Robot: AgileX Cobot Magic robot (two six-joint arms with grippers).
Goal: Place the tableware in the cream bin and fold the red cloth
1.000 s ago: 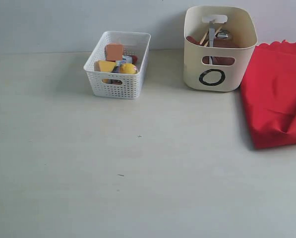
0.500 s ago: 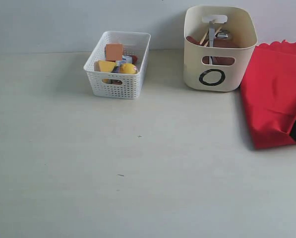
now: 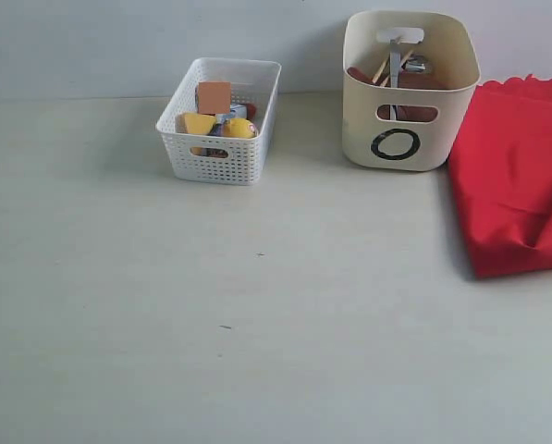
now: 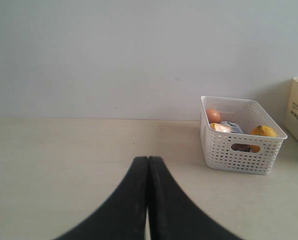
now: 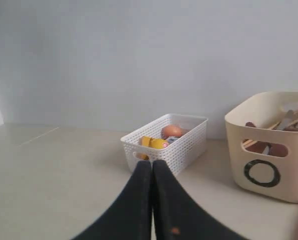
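Observation:
The cream bin [image 3: 410, 92] with a black "O" stands at the back right, and the right wrist view shows the cream bin [image 5: 271, 145] too. Tableware [image 3: 398, 65] pokes out of it: a metal knife, wooden chopsticks and a brown plate. To its right the red cloth [image 3: 516, 176] lies folded, running off the exterior view's edge. Neither arm shows in the exterior view. My left gripper [image 4: 148, 159] is shut and empty over bare table. The right gripper [image 5: 152, 163] is shut and empty as well, well short of the bin.
A low white perforated basket [image 3: 222, 122] with food items stands at the back left of the bin. The same basket [image 4: 241, 135] appears in the left wrist view and, as basket [image 5: 166, 142], in the right wrist view. A pale wall runs behind the table.
Half a second ago a dark part of the right arm showed at the exterior view's right edge by the cloth; it has drawn out of view. Nothing else moved.

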